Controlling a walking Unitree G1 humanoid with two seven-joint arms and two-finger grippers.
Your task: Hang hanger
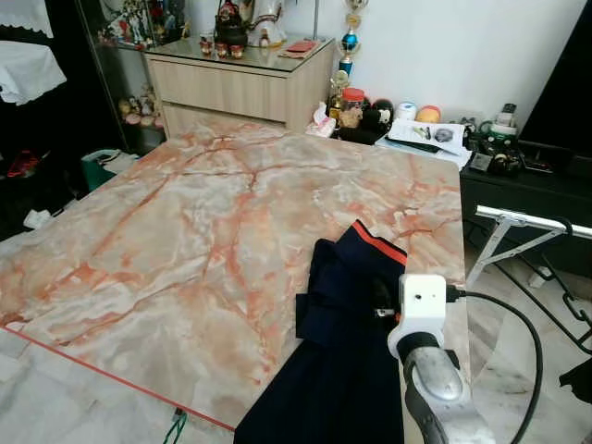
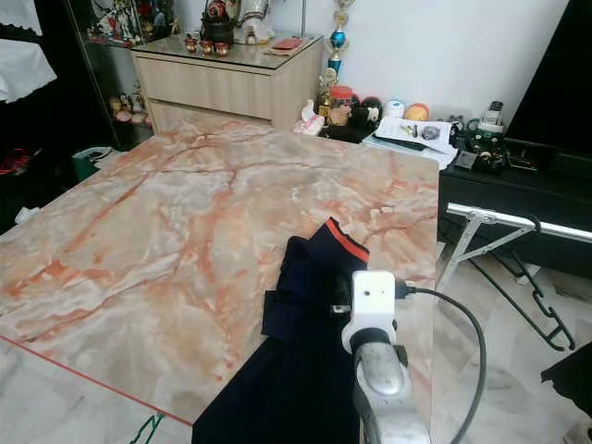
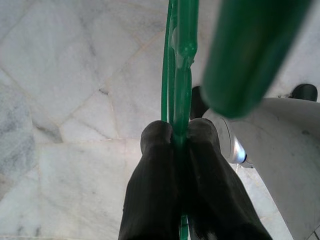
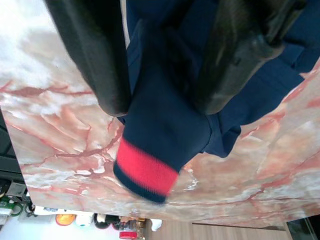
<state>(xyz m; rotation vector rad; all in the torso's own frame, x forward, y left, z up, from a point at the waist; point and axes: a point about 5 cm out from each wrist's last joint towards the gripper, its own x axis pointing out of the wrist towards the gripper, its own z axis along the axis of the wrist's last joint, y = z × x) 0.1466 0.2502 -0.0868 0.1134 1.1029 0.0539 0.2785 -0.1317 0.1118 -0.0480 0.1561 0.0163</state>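
- The left gripper (image 3: pixel 177 137) has its two black fingers (image 3: pixel 152 190) pressed together on a thin green hanger (image 3: pixel 181 75). It hangs low, over the pale marble floor (image 3: pixel 60 90).
- A little bit of green from that hanger peeks up by the near edge of the table (image 1: pixel 185 240).
- The right gripper (image 4: pixel 160 107) reaches out over the table. Its fingers are spread apart, one on each side of the dark blue garment (image 1: pixel 342 324). They sit right over the cloth, and I cannot tell if they touch it.
- The garment has a red band (image 4: pixel 145 170) on one end. It lies near the table's right side and droops over the near edge.
- I think the hanger has to go into the garment, or up on the metal rack (image 1: pixel 527 222) to the right, where a black hanger (image 1: pixel 564 296) already dangles.
- What could go wrong: the hanger is thin and smooth, so it could turn or slip in the pinch.
- The garment hangs partly off the edge, so a tug could slide it to the floor.
- The right arm's black cable (image 1: pixel 518 342) loops close to the rack leg and could catch.
- Room to move: the big marble top is wide and bare to the left and behind the garment. On the right, the gap between table and rack is tight.
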